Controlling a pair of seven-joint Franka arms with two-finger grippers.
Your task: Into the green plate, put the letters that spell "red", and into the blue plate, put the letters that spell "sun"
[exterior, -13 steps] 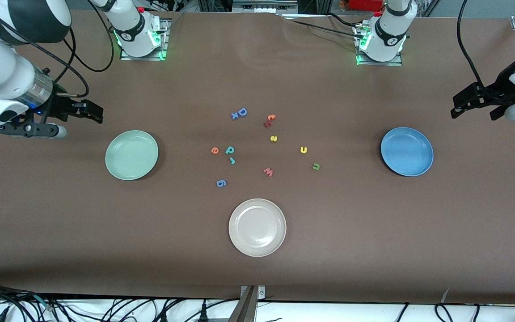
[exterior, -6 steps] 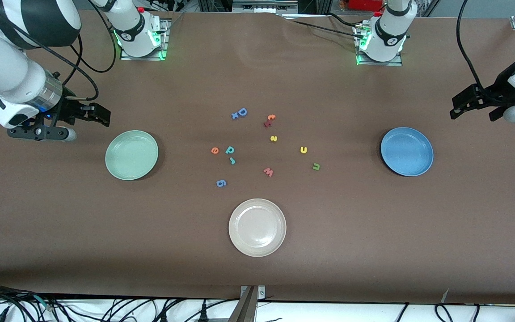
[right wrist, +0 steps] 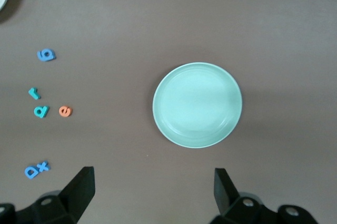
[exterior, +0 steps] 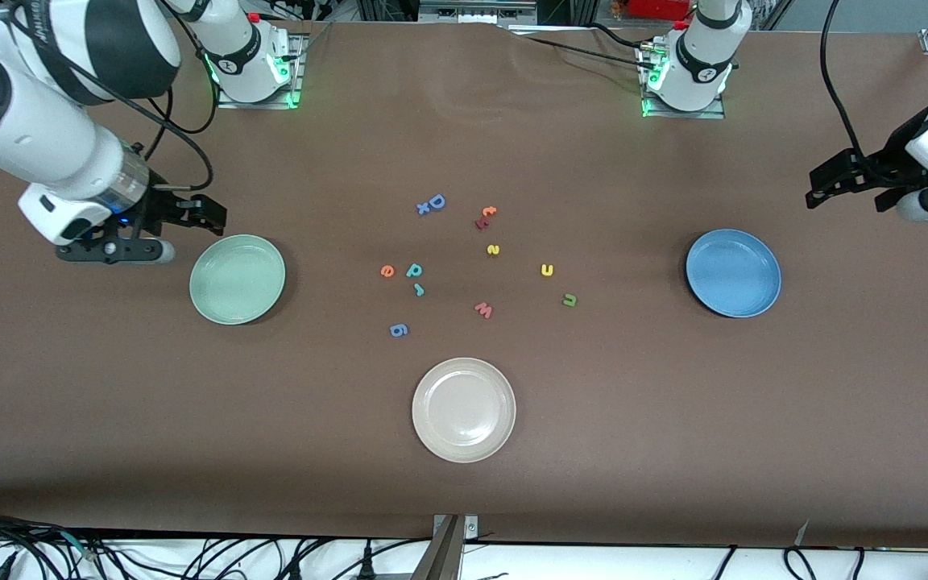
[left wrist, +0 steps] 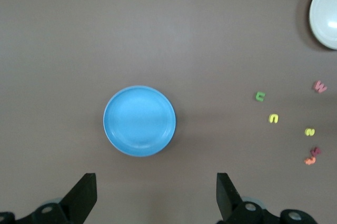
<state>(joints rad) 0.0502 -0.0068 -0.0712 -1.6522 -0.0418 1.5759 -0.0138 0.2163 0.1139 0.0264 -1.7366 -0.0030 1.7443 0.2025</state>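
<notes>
My right claw (exterior: 190, 211) hangs empty with jaws spread wide, over the bench (exterior: 673, 419) just beside the green plate (exterior: 237, 279), ready to go for the teal r (exterior: 418, 290), orange e (exterior: 387, 271) and teal d (exterior: 414, 270) clustered mid-bench. My left claw (exterior: 834, 181), also wide and empty, hovers near the blue plate (exterior: 733, 273), on the side away from where the yellow s (exterior: 493, 250), yellow u (exterior: 547, 270) and green n (exterior: 569, 300) lie. All six are loose on the bench, neither plate filled. Count: three plates, the beige one (exterior: 464, 410) a decoy, and six wanted letters.
</notes>
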